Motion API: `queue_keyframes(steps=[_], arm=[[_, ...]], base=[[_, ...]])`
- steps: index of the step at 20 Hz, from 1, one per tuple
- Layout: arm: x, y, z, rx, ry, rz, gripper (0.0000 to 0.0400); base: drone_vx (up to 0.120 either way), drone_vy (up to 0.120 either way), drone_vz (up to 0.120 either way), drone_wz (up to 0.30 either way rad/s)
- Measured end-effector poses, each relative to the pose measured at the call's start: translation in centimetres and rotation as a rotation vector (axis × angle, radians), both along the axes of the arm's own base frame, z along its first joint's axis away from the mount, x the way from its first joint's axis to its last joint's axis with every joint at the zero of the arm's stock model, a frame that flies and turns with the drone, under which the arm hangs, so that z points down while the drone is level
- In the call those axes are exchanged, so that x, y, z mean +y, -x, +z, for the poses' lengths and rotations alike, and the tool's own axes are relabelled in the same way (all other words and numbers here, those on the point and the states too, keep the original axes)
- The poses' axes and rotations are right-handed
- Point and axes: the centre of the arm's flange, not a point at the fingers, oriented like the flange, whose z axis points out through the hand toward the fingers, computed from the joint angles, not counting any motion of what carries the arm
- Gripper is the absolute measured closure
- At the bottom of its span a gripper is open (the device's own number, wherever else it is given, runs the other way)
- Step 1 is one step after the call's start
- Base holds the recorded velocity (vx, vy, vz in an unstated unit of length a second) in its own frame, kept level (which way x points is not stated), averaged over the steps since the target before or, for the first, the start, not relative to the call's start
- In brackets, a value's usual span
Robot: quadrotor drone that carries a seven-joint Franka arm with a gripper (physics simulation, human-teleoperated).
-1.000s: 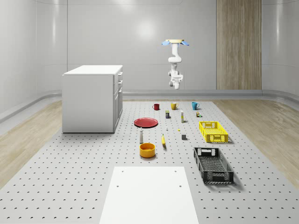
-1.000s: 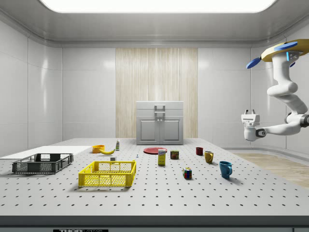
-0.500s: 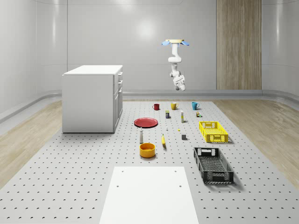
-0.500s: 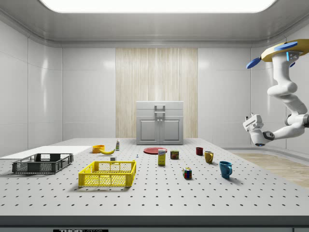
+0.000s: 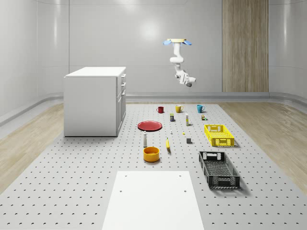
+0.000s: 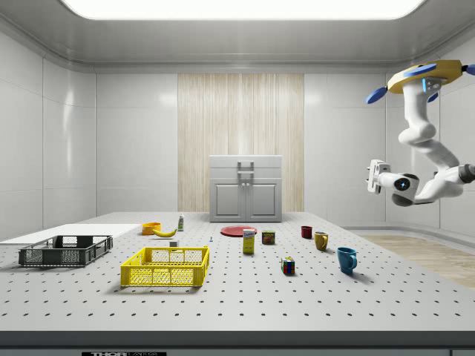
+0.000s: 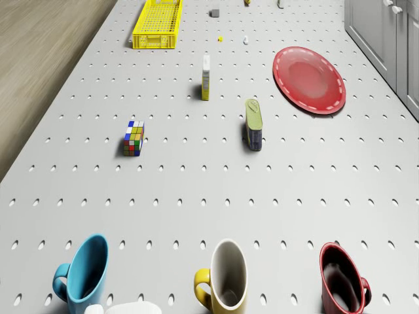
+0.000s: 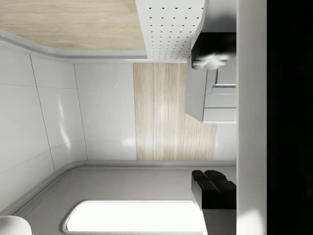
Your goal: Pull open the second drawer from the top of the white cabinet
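The pegboard table [image 5: 72, 182] spreads wide, with the white cabinet [image 5: 93, 103] standing on the whole-scene view's left part of it, drawer fronts facing the clutter. The second drawer from the top [image 5: 123, 86] is shut, its handle just below the top one's. The drone [image 5: 176, 42] hovers high in the air beyond the far edge of the table, about above the row of mugs and well apart from the cabinet. Its arm hangs down and bends, carrying the gripper [image 6: 374, 176] out on the side away from the cabinet. In the wrist view two dark fingertips [image 8: 212, 188] stand far apart with nothing between them, so the gripper is wide open and holds nothing.

The approach looks barely begun. The main risk I judge is a misaligned reach: the handles sit close together, one above the other, so coming in slightly high or low could catch the wrong drawer. A hovering base may also drift when the arm pulls, letting the fingers slip off the handle.

Room for moving is generous up high. Lower down, the red plate [image 7: 309, 78] lies near the cabinet front, and the red mug [image 7: 342, 280], yellow mug [image 7: 222, 276] and blue mug [image 7: 84, 269] stand below the drone, so a low pass could knock them.
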Motion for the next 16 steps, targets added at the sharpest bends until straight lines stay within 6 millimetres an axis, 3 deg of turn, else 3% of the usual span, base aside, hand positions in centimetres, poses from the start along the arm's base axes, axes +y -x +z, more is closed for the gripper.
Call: queue_keyframes(steps=[16], arm=[[-0.1, 0.0, -1.4, 0.001, -0.149, 0.002, 0.01]], base=[[0.12, -0.12, 0.0, 0.0]])
